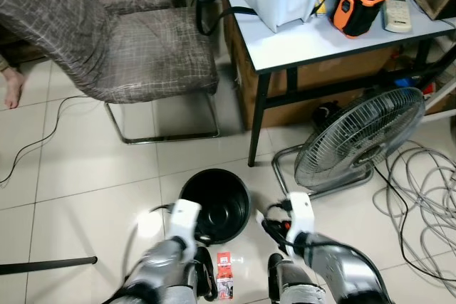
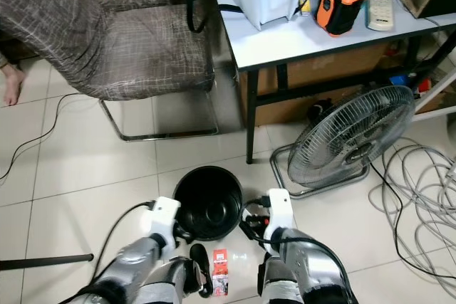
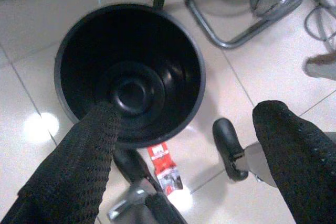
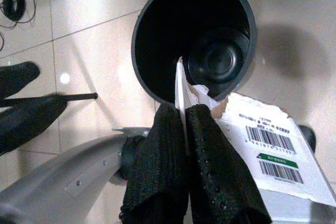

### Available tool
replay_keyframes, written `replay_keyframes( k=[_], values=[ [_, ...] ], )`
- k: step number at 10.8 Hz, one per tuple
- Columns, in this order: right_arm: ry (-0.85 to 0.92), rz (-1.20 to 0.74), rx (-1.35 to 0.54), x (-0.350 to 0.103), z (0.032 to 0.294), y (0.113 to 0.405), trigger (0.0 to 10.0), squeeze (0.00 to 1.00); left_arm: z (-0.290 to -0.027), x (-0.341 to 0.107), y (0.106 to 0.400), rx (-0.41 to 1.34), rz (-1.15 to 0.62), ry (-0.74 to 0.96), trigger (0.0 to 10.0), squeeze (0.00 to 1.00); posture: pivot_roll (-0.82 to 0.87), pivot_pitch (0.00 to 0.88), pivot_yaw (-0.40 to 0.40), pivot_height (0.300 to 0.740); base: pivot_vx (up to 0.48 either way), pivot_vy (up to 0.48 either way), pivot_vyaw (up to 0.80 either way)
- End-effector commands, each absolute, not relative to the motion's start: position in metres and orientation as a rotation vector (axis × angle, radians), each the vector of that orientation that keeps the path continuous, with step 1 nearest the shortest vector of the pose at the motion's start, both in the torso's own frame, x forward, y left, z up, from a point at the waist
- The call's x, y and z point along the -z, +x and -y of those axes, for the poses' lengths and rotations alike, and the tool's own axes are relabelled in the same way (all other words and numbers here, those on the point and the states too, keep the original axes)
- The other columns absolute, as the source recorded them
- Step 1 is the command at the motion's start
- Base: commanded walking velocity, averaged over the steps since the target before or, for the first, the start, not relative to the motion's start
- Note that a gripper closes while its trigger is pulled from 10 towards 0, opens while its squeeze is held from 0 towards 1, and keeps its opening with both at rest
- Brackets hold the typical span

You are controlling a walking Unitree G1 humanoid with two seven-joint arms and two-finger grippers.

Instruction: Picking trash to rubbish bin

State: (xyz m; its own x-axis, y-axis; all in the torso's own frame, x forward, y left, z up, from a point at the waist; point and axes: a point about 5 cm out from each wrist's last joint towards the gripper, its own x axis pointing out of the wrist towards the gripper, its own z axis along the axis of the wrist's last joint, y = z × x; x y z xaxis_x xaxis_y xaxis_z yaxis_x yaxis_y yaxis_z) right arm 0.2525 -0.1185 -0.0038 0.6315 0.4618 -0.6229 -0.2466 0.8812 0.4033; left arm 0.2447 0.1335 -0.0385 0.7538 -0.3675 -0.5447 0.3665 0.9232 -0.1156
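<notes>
Pale tiled floor [image 1: 85, 197] in a lived-in room, with a grey-covered chair [image 1: 135, 55] at the far left and a white table [image 1: 320, 44] at the far right holding an orange gadget [image 1: 358, 5] and a remote [image 1: 397, 11]. A floor fan [image 1: 356, 140] sits tilted by the table leg, next to a tangle of cables [image 1: 420, 211] on the right. The black rubbish bin [image 1: 214, 206] stands upright on the tiles right in front of the robot. The right gripper [image 4: 185, 121] is pinched tight on a torn white cardboard piece [image 4: 262, 145] with barcodes, held just near of the bin's rim. The left gripper [image 3: 184, 129] hangs wide open above the bin's near edge, holding nothing. A small red wrapper [image 1: 225, 274] lies flat on the floor just near of the bin, between the robot's black feet [image 3: 229, 141].
</notes>
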Motion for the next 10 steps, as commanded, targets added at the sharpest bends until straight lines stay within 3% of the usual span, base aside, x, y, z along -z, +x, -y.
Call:
replay_keyframes(
  k=[1, 2, 5, 10],
  values=[
    [0.29, -0.814, -0.426, 0.011, 0.116, 0.247, 10.0, 0.0, -0.136, 0.046, 0.233, 0.428, -0.625, -0.009, 10.0, 1.0, -0.12, 0.278, 0.091, 0.74, 0.0, 0.0, 0.0],
    [0.272, -0.78, -0.47, 0.009, 0.109, 0.262, 10.0, 0.0, -0.149, 0.044, 0.219, 0.46, -0.587, -0.008, 10.0, 0.0, -0.09, 0.279, 0.099, 0.74, 0.0, 0.0, 0.0],
    [0.264, -0.719, -0.508, -0.001, 0.098, 0.284, 10.0, 0.0, -0.163, 0.029, 0.201, 0.457, -0.515, -0.006, 10.0, 0.0, -0.02, 0.281, 0.106, 0.74, 0.0, 0.0, 0.0],
    [0.296, -0.623, -0.57, -0.021, 0.066, 0.308, 10.0, 0.0, -0.184, 0.014, 0.173, 0.413, -0.554, 0.002, 10.0, 0.0, 0.08, 0.3, 0.134, 0.74, 0.0, 0.0, 0.0]
  ],
)
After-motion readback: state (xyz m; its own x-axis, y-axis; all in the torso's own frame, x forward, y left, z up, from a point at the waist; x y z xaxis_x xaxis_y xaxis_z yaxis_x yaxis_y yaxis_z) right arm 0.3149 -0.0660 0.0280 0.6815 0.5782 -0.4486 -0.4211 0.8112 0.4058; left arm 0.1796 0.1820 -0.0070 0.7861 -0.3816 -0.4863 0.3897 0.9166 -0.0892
